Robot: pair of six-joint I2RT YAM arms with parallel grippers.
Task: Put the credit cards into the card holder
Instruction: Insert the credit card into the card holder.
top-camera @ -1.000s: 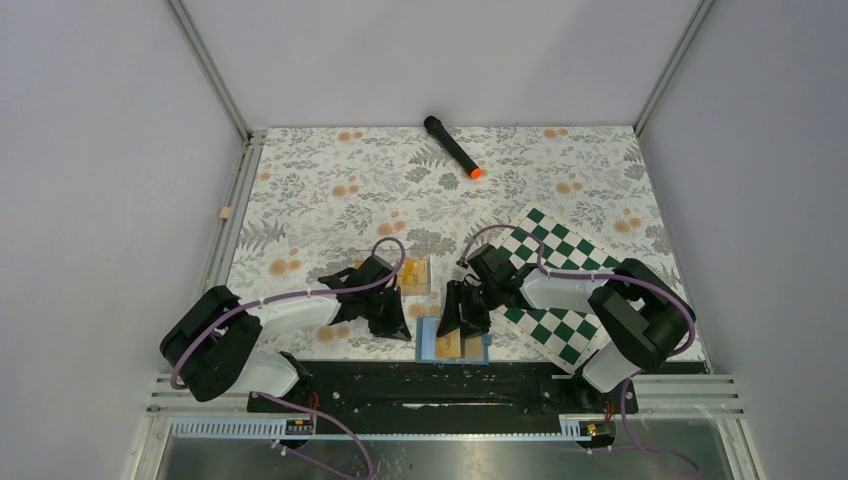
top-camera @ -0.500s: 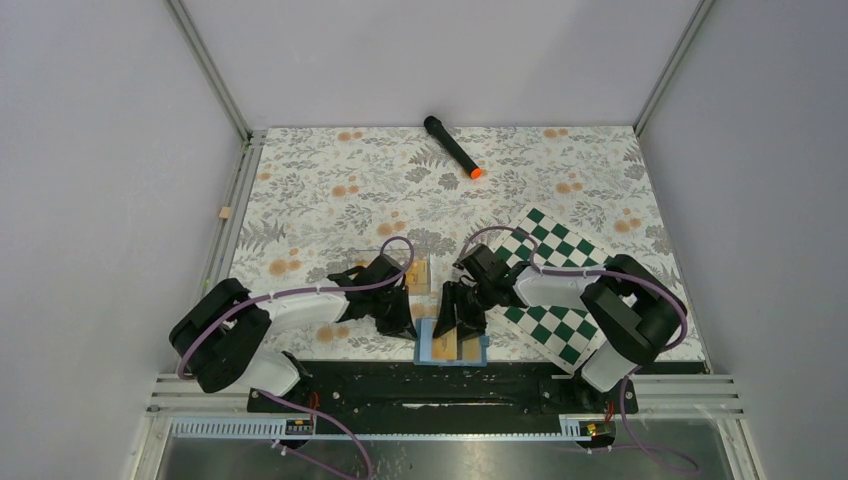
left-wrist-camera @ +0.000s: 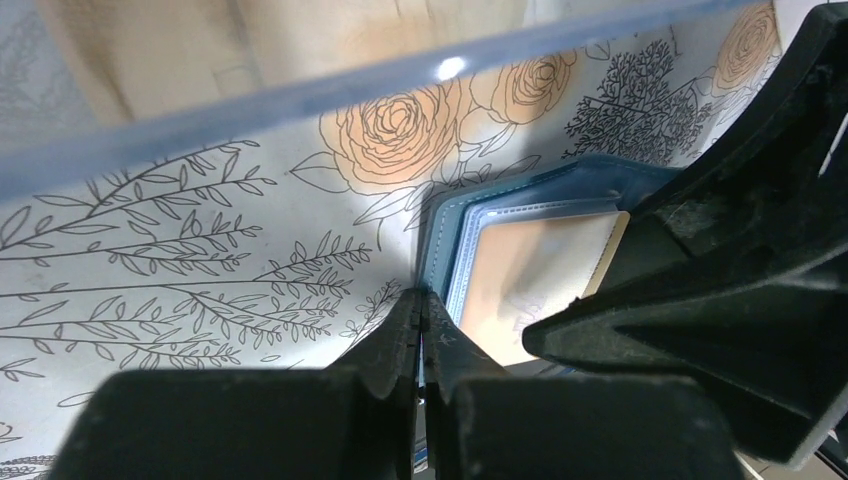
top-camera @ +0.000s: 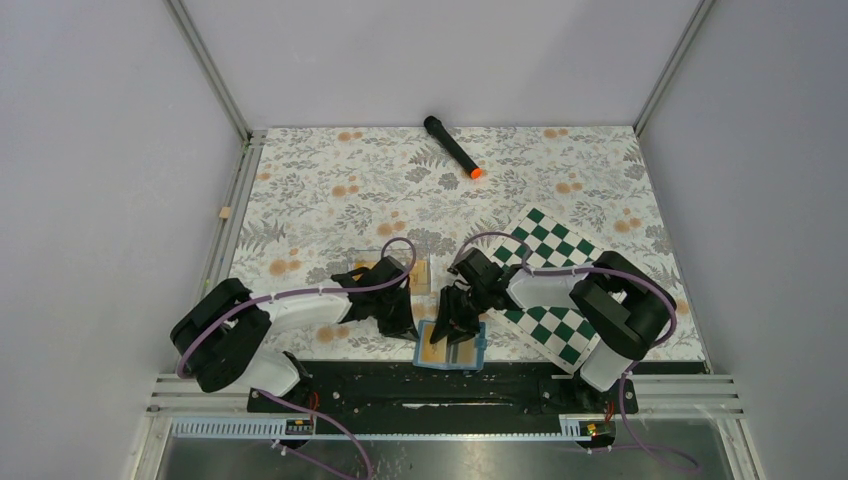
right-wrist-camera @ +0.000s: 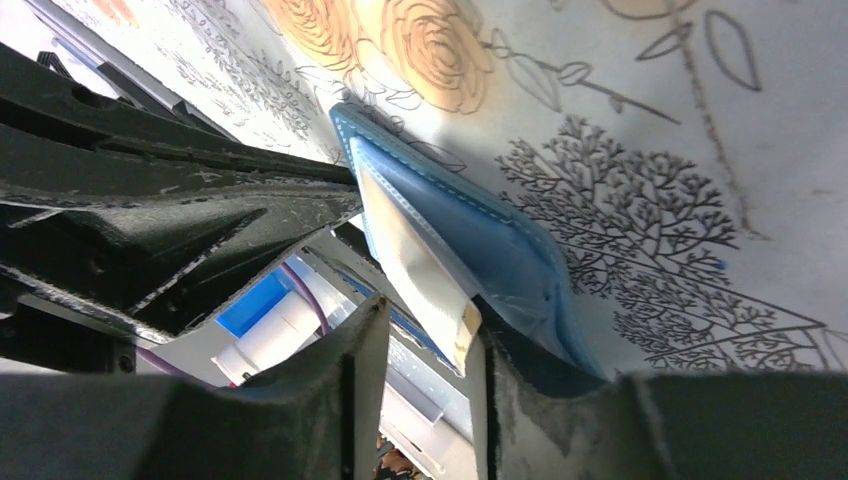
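Card holder: the blue card holder (top-camera: 452,345) lies open at the middle of the surface's near edge, slightly askew, between the two hands.
Credit card: one credit card (left-wrist-camera: 525,285) sits inside the open card holder, its end sticking out past the rim.
Credit cards: more credit cards (top-camera: 418,272) lie in the clear tray (top-camera: 392,262), just beyond the holder.
Left hand: the left hand (left-wrist-camera: 421,300) is pinched fully together with nothing between its fingers, its tips at the holder's left edge.
Right hand: the right hand (right-wrist-camera: 430,320) is narrowly parted; the card's end stands in the gap against one finger, with daylight beside the other.
Chessboard: the chessboard (top-camera: 560,262) lies toward the right edge.
Microphone: a black microphone (top-camera: 452,146) rests near the far edge.
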